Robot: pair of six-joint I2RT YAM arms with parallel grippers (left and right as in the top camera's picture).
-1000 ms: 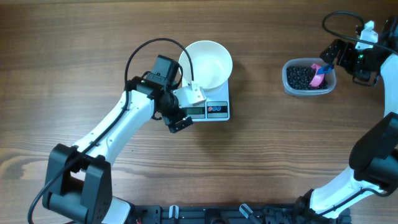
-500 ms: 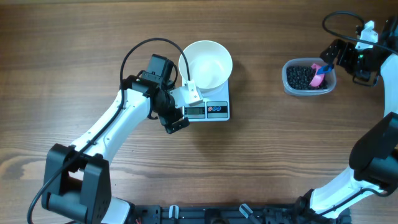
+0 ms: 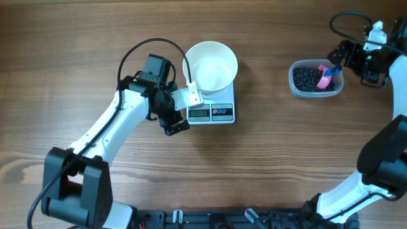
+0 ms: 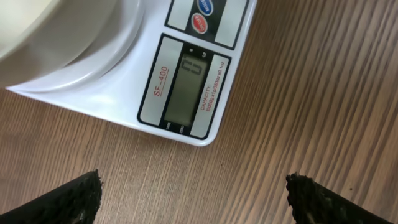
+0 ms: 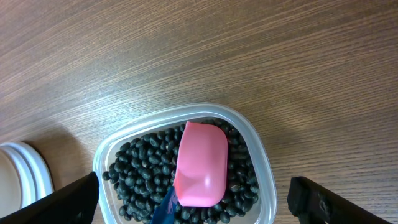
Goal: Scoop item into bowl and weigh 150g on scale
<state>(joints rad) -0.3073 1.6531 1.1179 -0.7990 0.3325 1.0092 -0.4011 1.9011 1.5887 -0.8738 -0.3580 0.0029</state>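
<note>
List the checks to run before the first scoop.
1. Bowl on the scale: ok. It sits on the platform and is empty.
2. Display zeroed: ok. It shows what looks like a single zero.
3. Left gripper off the scale: ok. It is open over bare wood and holds nothing.
4. Scoop reachable: ok. It lies on the beans in the tub.
5. Scoop in hand: not ok. The right gripper hangs open above the tub.
</note>
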